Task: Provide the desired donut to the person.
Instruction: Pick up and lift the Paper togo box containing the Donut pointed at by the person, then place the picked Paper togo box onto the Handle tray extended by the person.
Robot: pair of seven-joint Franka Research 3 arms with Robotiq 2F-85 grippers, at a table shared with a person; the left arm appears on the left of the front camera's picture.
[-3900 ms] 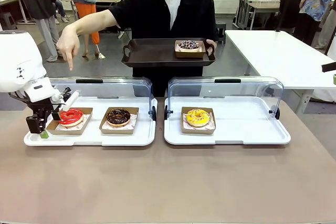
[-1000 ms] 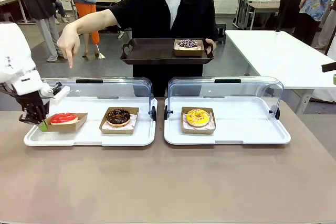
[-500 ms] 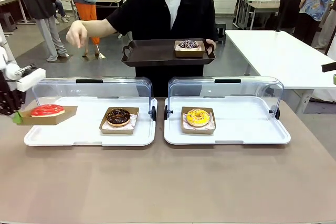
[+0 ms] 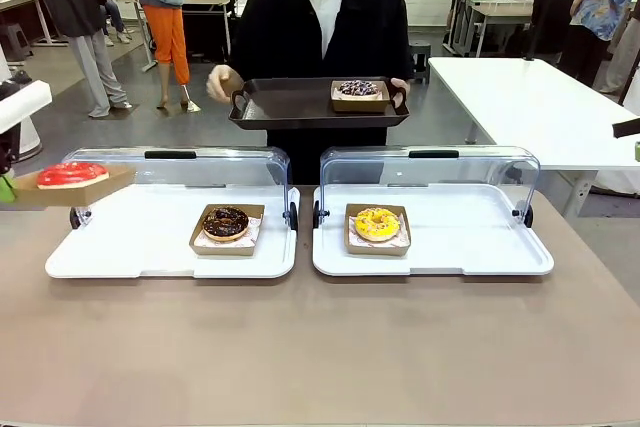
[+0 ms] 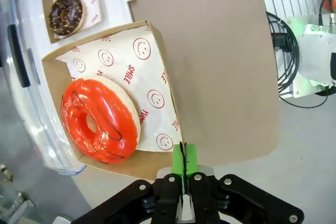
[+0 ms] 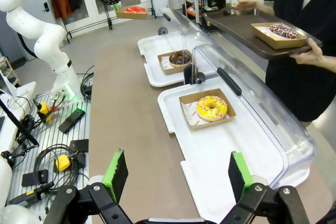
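Here the left gripper (image 5: 184,169) holds the red donut's box (image 4: 72,187) level, lengthwise across the table.

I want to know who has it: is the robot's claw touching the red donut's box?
Touching. The left wrist view shows the left gripper pinching the box edge.

A grey floor (image 4: 190,122) stretches behind; a white side table (image 4: 530,97) stands at right, and farther tables (image 4: 500,7), perhaps workbenches, line a pale wall.

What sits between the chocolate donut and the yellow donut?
Front view: the two white trays' adjoining rims and lid hinges between chocolate donut and yellow donut.
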